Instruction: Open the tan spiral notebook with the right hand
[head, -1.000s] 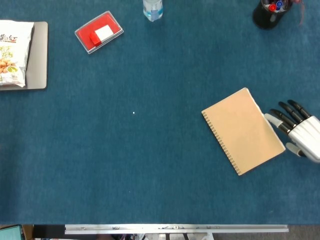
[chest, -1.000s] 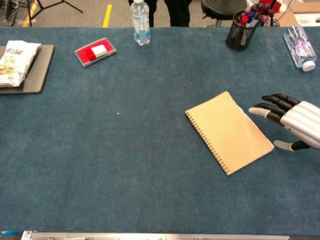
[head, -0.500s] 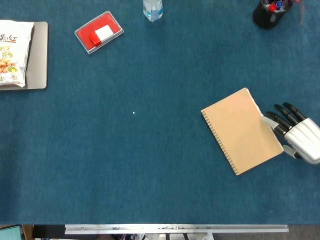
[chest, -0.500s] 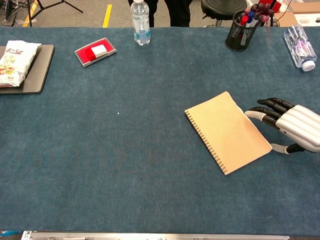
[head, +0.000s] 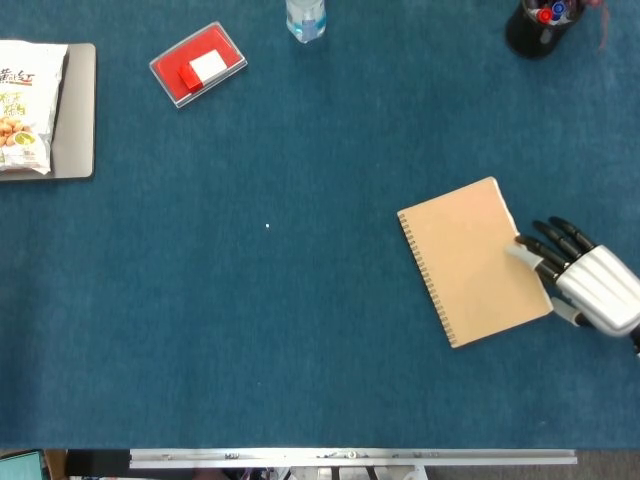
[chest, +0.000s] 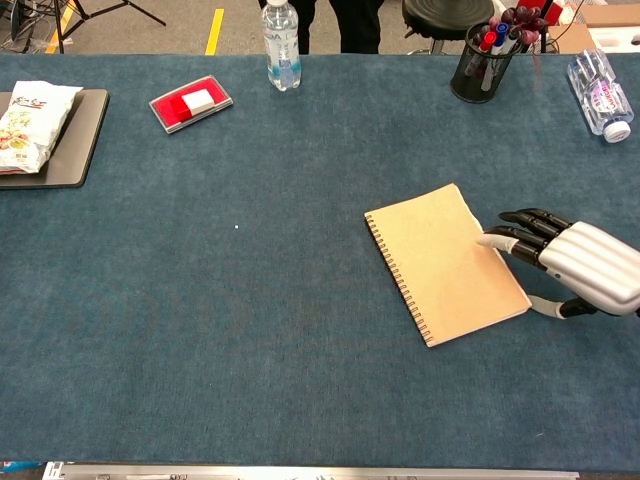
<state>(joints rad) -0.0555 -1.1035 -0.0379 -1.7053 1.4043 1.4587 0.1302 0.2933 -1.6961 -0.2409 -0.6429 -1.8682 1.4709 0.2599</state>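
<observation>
**A:** Where did the tan spiral notebook (head: 472, 262) (chest: 445, 262) lie?

**B:** Flat and closed on the blue worktop (head: 300, 330) (chest: 250, 350), in its right half, turned a little so the spiral binding ran along the side facing the worktop's left edge.

**A:** And the right hand (head: 580, 282) (chest: 565, 265)?

**B:** It sat at the notebook's free edge, the one toward the worktop's right edge, palm down. Its fingertips (head: 522, 250) (chest: 492, 240) reached the edge of the cover, one pale tip lying on or against it, the dark ones close beside it (whether any had slipped under the cover, I could not tell). The fingers were extended and close together, and nothing was held in them.

**A:** The left hand?

**B:** Neither view showed it.

**A:** What else stood on the worktop?

**B:** Along the far edge, a red box (head: 198, 64) (chest: 191, 102) with a white label toward the left, a clear water bottle (head: 305, 18) (chest: 281, 45) near the middle, and a black pen holder (head: 538, 24) (chest: 485, 58) toward the right. A snack bag (head: 24, 105) (chest: 32, 112) rested on a grey tray (head: 78, 120) (chest: 75, 140) at the far-left corner. In the chest view a second bottle (chest: 600, 95) lay on its side at the far-right corner.
</observation>
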